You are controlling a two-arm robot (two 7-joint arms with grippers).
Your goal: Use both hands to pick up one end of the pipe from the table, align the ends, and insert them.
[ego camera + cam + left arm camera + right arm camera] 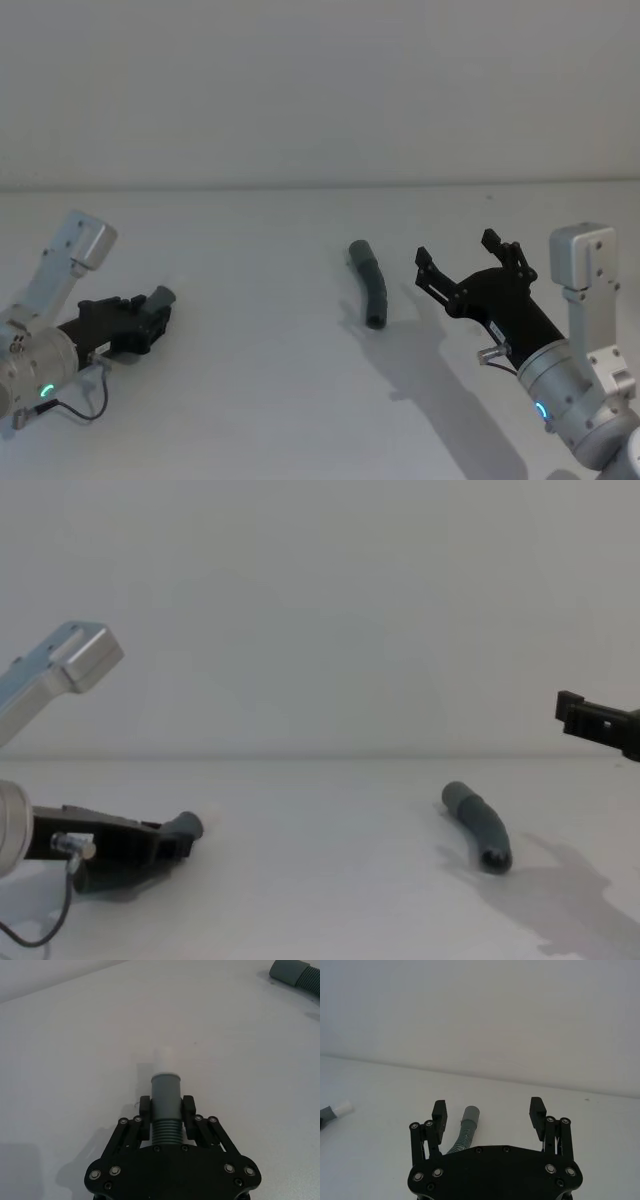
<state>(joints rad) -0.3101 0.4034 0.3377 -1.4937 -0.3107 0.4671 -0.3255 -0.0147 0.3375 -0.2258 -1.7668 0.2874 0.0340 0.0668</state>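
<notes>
At lower left the left gripper (158,308) clamps the white-tipped hose (165,1095); the right gripper (456,250) gapes near the ungrasped socket hose (371,285).

Two pipe pieces: center pipe piece (369,285), lower-left pipe piece (160,299). Two hands: left hand (152,318), right hand (456,250). One desk (260,400).
</notes>
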